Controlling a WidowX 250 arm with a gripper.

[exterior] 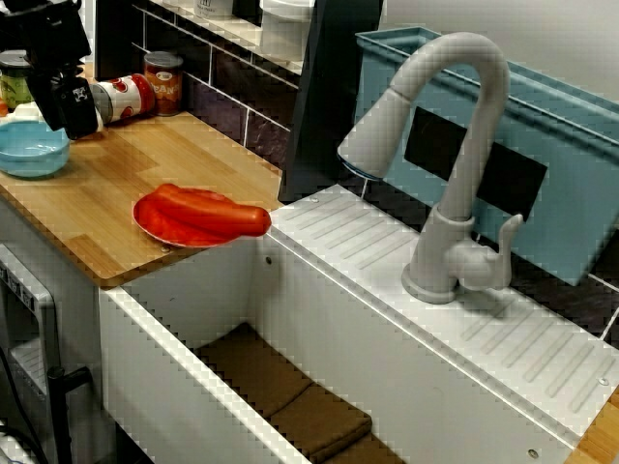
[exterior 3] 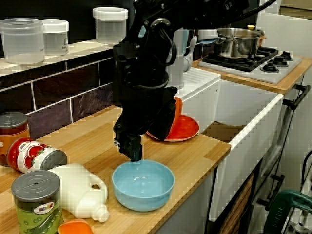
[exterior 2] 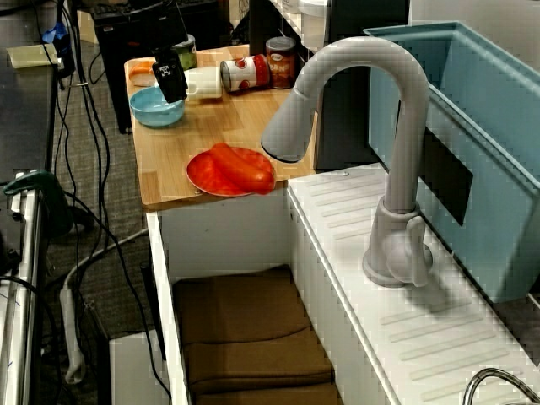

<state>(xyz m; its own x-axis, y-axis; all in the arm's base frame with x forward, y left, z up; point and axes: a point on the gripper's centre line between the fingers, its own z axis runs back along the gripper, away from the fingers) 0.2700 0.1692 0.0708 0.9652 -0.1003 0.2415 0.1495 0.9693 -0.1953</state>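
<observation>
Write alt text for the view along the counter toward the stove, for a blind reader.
A black robot gripper hangs over the back rim of a blue bowl on a wooden counter. Beside the bowl lie a white jug and a tipped can; behind are a red plate and a pot on a stove.

The round light-blue bowl looks smooth and glossy, the pale wooden surface under it matt and grained. The black pincer has a dull, matt finish. The round red plate shines like plastic.
</observation>
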